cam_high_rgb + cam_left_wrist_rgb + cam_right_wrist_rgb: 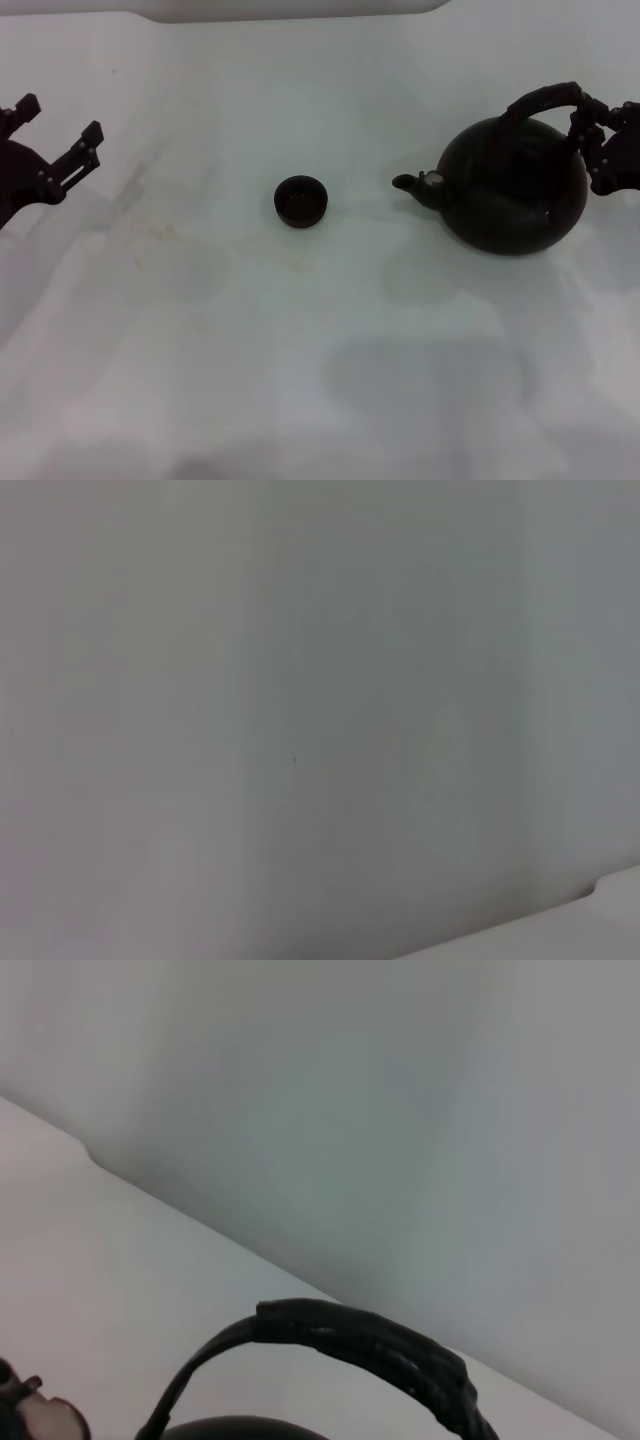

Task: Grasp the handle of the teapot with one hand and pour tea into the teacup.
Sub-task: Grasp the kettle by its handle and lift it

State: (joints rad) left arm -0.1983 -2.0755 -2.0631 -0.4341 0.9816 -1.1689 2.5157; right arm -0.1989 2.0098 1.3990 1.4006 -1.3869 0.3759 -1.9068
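Head camera first: I see the teapot (pixel 512 188), round and matte black, at about three o'clock on the white table (pixel 300 380), its spout aimed toward nine o'clock. The teacup (pixel 300 201) sits near centre, well apart from the spout. My right gripper (pixel 588 130) is at the far right end of the arched handle (pixel 543 100), fingers either side of it, but I cannot tell whether they are clamped or only around it. The risk I judge from here: gripping so far off the arch's crown, the heavy pot could swing or slip when lifted, and the gap to the small cup means a poorly aimed spout would spill tea onto the table. My left gripper (pixel 62 135) waits at nine o'clock, jaws apart, holding nothing.

Left wrist camera: only plain pale surface shows; no task object.

Right wrist camera: the ribbed handle (pixel 370 1350) arches close below the lens, with the spout tip at the edge; my own fingers are not visible.
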